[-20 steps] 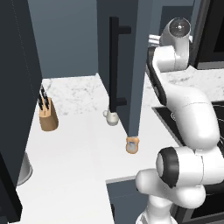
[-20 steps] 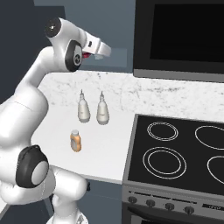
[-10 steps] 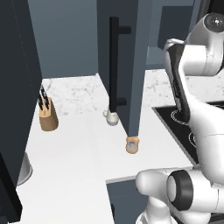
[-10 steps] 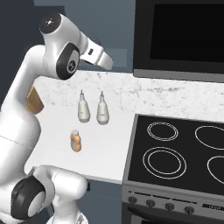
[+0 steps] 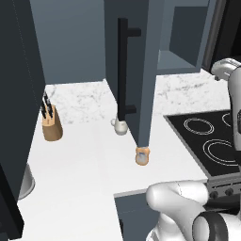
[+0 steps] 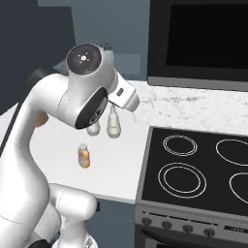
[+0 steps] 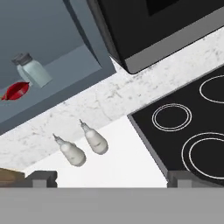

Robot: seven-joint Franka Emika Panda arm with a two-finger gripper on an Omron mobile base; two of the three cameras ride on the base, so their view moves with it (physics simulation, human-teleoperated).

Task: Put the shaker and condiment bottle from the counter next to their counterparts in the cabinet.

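Pincer (image 7: 107,178) hung released, holding nothing, above the tabletop (image 7: 127,162) near two white bottles (image 7: 84,145). An orange bottle (image 6: 84,156) stood alone toward the tabletop's front edge, below the open cabinet door (image 5: 136,70). One shaker (image 7: 31,70) sat on the cabinet shelf (image 7: 65,74).

A black cooktop (image 6: 193,169) with white ring burners is set into the white marble worktop (image 5: 84,155). Above it hangs a black oven front (image 6: 198,43). A wooden knife block (image 5: 51,123) stands by the grey-blue wall (image 5: 70,42).
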